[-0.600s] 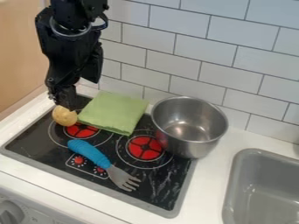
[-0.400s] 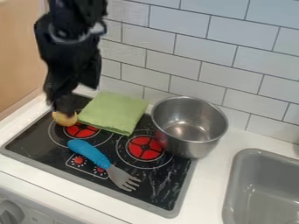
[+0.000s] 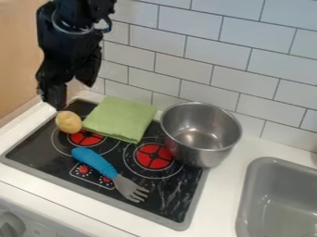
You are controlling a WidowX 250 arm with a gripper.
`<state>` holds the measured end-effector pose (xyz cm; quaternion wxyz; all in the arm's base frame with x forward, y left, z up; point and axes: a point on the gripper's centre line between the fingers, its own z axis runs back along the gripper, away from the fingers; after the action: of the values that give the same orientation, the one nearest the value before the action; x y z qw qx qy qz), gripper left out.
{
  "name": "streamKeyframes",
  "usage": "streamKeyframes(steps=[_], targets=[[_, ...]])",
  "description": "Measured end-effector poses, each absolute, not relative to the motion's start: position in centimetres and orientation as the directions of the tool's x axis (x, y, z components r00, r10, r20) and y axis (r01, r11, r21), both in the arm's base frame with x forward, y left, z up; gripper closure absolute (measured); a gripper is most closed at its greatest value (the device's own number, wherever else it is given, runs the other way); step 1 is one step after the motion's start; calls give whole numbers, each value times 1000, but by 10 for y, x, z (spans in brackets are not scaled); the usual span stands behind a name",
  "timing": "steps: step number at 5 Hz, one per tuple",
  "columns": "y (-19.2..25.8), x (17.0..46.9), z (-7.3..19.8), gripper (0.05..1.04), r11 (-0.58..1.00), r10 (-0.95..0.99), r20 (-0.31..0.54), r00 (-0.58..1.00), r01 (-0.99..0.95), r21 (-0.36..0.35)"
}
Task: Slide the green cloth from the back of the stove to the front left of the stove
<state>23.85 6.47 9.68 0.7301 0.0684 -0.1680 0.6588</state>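
Note:
The black gripper (image 3: 71,94) hangs at the upper left, above the stove's back left corner. Its fingers are spread apart with nothing between them, and the lower fingertip is just above and left of a yellow potato (image 3: 68,122). The potato lies at the back left burner, close to the left corner of a folded green cloth (image 3: 121,118). In front of them, a fork with a blue handle (image 3: 94,160) lies slantwise across the black stove top (image 3: 37,150). A metal pot (image 3: 201,134) stands at the stove's right back side.
A grey sink (image 3: 278,199) is set into the white counter (image 3: 226,185) at the right. White wall tiles (image 3: 204,51) rise behind the stove, and a wooden panel (image 3: 22,55) stands at the far left.
The gripper has shifted left and slightly up, off the back of the potato, which shows more fully. The potato, cloth, fork and pot have stayed in place.

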Motion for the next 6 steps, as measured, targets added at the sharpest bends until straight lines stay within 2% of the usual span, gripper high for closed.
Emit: streamKeyframes(steps=[1, 2, 4, 6], targets=[[69, 254, 98, 85, 164, 932, 341, 121, -981, -100], [72, 277, 95, 85, 189, 943, 298, 148, -975, -114], [82, 320, 76, 85, 215, 957, 227, 182, -968, -130], [80, 342, 48, 85, 232, 954, 218, 208, -968, -94]])
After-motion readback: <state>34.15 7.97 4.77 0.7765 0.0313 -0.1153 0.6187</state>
